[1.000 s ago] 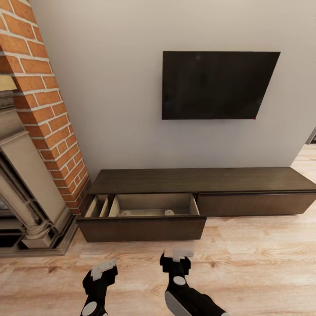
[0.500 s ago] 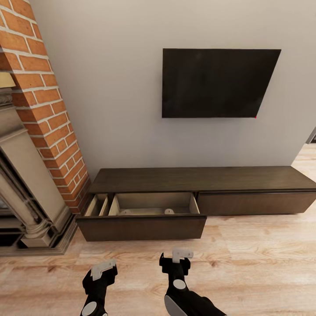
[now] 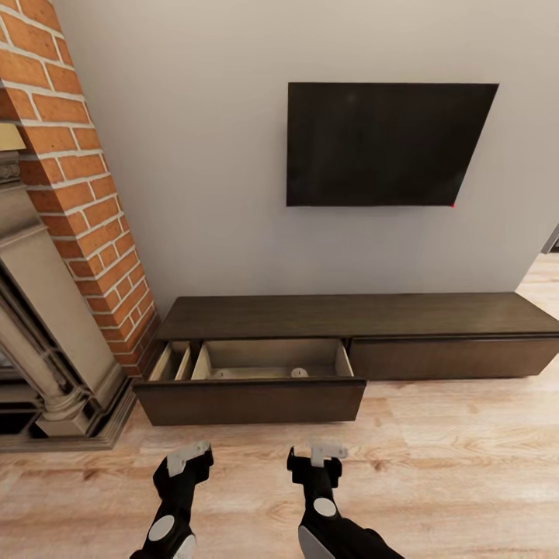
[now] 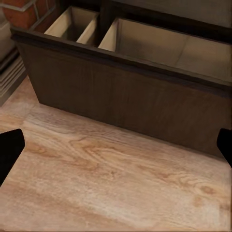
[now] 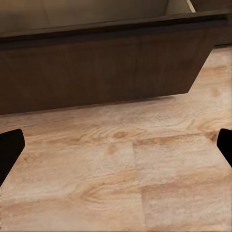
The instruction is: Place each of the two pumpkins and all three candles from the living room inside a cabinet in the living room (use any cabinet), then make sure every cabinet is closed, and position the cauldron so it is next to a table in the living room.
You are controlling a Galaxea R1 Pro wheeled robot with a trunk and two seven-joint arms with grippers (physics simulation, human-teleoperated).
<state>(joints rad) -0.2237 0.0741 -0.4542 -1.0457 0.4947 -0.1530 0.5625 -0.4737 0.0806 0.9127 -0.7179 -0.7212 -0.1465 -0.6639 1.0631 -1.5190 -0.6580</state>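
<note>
**Closing the open drawer squarely**

While the left drawer (image 3: 248, 400) of the cabinet (image 3: 357, 314) stands pulled out over the wood floor (image 3: 450, 458), we judge the step in hand to be pushing it shut. Inside it, two small pale rounded tops (image 3: 299, 373) show low on the drawer floor; we cannot tell what they are. The right drawer front (image 3: 454, 357) sits flush. No pumpkins or cauldron are visible here.

Our left gripper (image 3: 186, 458) and right gripper (image 3: 324, 450) hover just before the drawer front, apart from it. In the wrist views each pair of fingers (image 4: 9, 150) (image 5: 9, 147) is spread wide and holds nothing.

To do this well, we should meet the front panel with both grippers at an even height, one each side of its middle, and press straight toward the wall. An off-centre push could skew the drawer. We should keep the fingers off the top edge so nothing catches as it closes beside the brick column (image 3: 78, 194).
</note>
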